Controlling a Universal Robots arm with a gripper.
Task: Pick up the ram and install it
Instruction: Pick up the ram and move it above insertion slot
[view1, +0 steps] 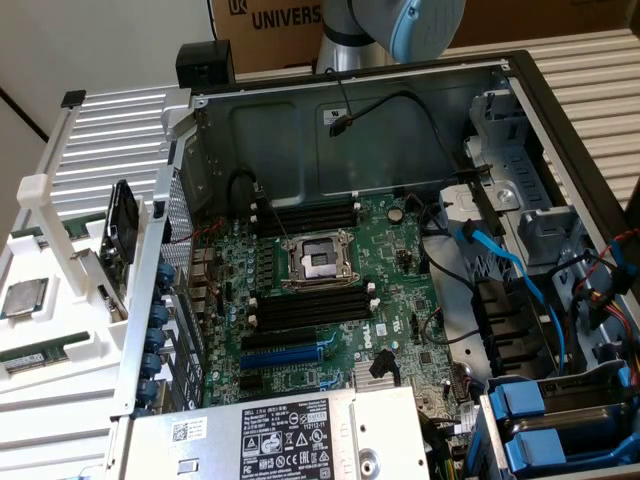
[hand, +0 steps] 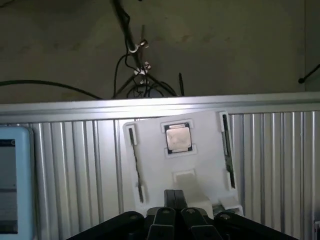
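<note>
The ram (view1: 35, 355) is a thin green stick lying in a white holder tray (view1: 60, 390) at the exterior view's left, outside the computer case. In the wrist view the same tray (hand: 200, 165) lies on a ribbed metal surface, with a dark ram stick (hand: 227, 147) in a slot along one side. My gripper (hand: 174, 196) hovers some way above the tray, its black fingers (hand: 170, 200) pressed together with nothing between them. The black memory slots (view1: 310, 305) lie on the green motherboard (view1: 400, 260), beside the processor socket (view1: 320, 262).
A square silver processor chip (hand: 177, 137) sits in the tray's middle. The open case holds blue and black cables (view1: 510, 265), drive bays (view1: 545, 420) and a power supply (view1: 290, 435). The arm's base (view1: 400, 25) stands behind the case. A blue-edged device (hand: 12, 180) lies beside the tray.
</note>
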